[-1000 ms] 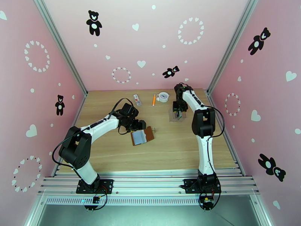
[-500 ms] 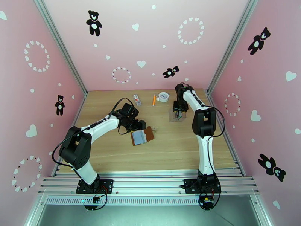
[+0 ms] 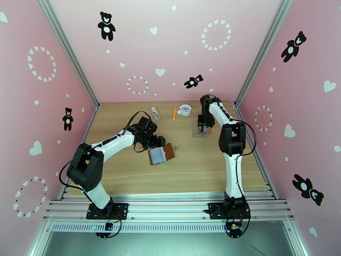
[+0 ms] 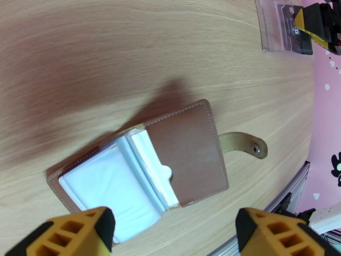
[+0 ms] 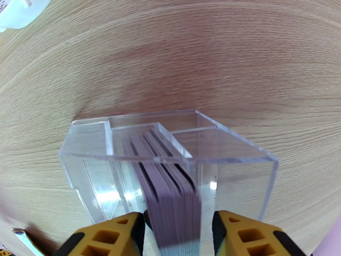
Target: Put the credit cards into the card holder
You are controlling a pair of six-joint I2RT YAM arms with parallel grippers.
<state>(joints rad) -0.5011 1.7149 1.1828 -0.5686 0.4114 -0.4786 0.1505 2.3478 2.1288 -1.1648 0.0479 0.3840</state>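
The card holder [image 3: 161, 154] lies open on the table, brown leather with pale inner pockets [image 4: 128, 176] and its snap tab [image 4: 243, 144] pointing right. My left gripper [image 3: 154, 144] hovers just above it, jaws wide open [image 4: 174, 235] and holding nothing. The credit cards [image 5: 170, 188], a stack of grey-purple cards, stand on edge in a clear acrylic stand [image 5: 230, 167] at the back right [image 3: 200, 131]. My right gripper [image 3: 203, 124] reaches down over the stack. Its fingers straddle the stack [image 5: 179, 235] closely, the left one at the cards and a narrow gap at the right one.
Along the back edge lie a white-and-red packet [image 3: 155, 112], an orange pen [image 3: 174, 112] and a white clock. Pink walls close in the table on three sides. The acrylic stand and the right gripper's fingers also appear in the left wrist view [image 4: 281, 22].
The right arm's wrist has shifted slightly to the right over the acrylic stand, and its jaws have narrowed a touch. The left arm and the card holder have not moved.
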